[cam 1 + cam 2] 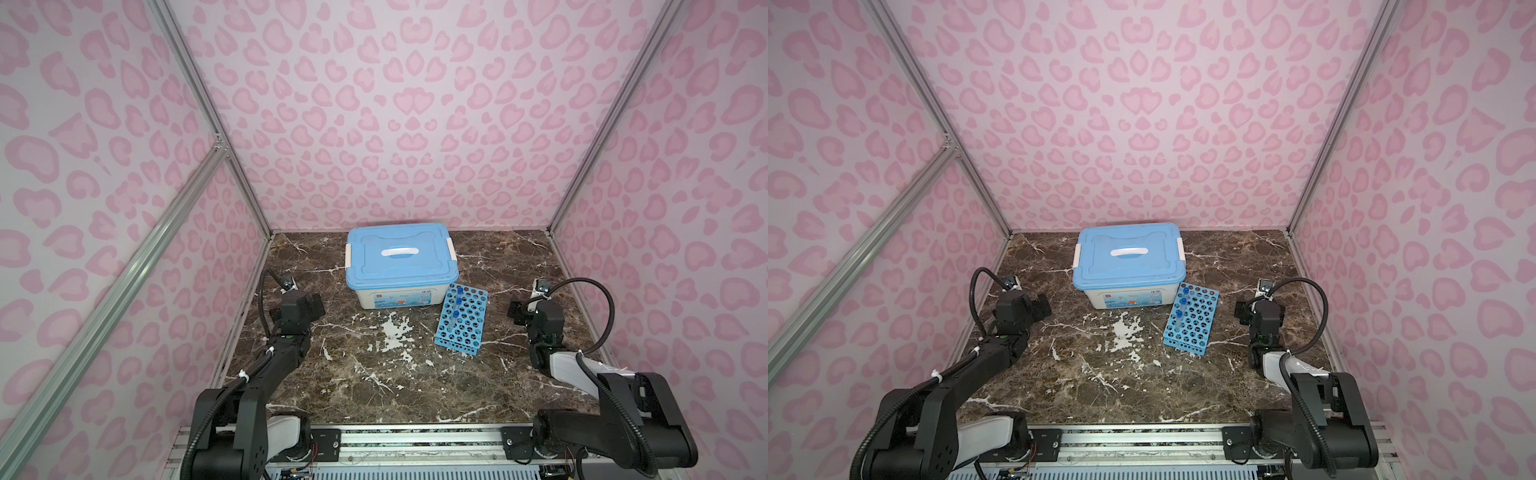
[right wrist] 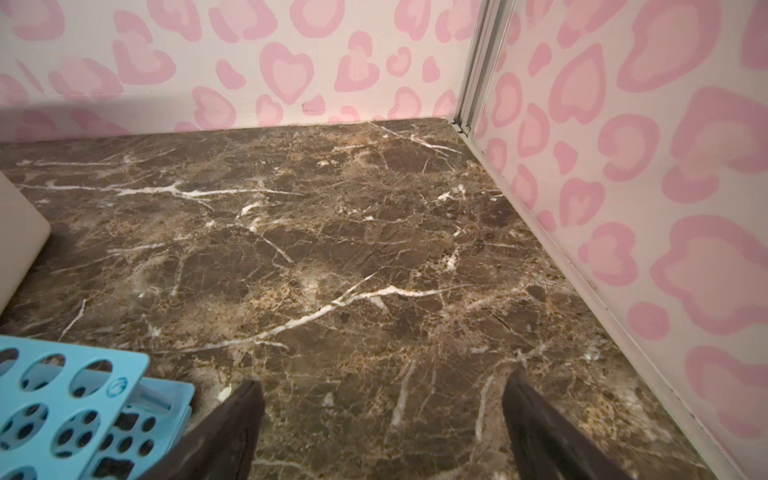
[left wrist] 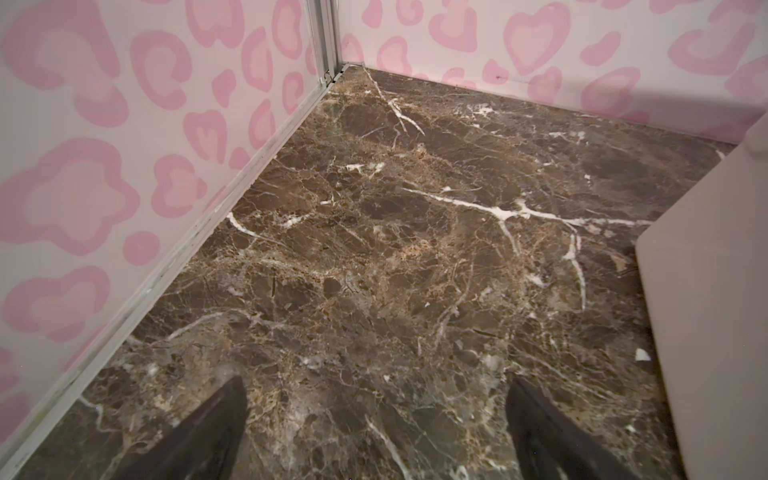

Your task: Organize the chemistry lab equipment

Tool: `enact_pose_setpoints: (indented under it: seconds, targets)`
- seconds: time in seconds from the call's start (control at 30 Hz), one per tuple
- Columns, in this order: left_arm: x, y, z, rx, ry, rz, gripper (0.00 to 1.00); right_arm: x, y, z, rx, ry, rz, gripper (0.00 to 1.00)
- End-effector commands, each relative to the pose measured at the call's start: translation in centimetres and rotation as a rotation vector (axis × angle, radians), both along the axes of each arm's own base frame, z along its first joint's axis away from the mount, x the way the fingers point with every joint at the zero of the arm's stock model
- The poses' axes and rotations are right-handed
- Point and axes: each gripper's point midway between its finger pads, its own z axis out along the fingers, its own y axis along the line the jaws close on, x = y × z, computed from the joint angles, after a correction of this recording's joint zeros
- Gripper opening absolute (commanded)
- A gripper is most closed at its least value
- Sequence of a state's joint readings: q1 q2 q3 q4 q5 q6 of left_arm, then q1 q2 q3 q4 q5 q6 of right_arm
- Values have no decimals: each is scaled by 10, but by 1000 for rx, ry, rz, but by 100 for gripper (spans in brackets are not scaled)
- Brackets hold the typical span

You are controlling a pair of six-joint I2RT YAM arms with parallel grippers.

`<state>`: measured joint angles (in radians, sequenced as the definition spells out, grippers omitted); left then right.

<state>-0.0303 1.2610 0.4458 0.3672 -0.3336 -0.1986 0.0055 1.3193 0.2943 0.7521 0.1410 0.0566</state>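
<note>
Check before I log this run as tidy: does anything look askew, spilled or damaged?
The blue rack sits skewed beside the closed box, tubes standing in it. The white blotches on the table look like a spill or damage, not marble pattern.

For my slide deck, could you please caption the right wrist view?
Open right gripper over brown marble tabletop beside a corner of the blue perforated plastic rack; pink-patterned walls behind.

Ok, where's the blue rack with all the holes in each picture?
Top view: the blue perforated rack lies right of middle, just in front of the white storage box's right corner.
Top view: same spot, right of middle by the box.
Left wrist view: not in it.
Right wrist view: only one corner of it, at the picture's edge.
Shared landmark: the white storage box, seen in all four, only partly in the wrist views.
</note>
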Motion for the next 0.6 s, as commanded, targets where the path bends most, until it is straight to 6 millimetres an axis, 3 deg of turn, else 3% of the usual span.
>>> enact_pose_setpoints:
  seconds: [0.0, 0.33, 0.57]
  targets:
    - [15, 0, 25, 21, -177, -11, 98, 4, 0, 17, -9, -138, -1, 91]
    - [23, -12, 30, 75, -230, -111, 98, 14, 11, -2, -22, -118, 70, 94]
    - [34, -17, 13, 50, -215, -168, 98, 30, 10, -11, -11, -28, 68, 93]
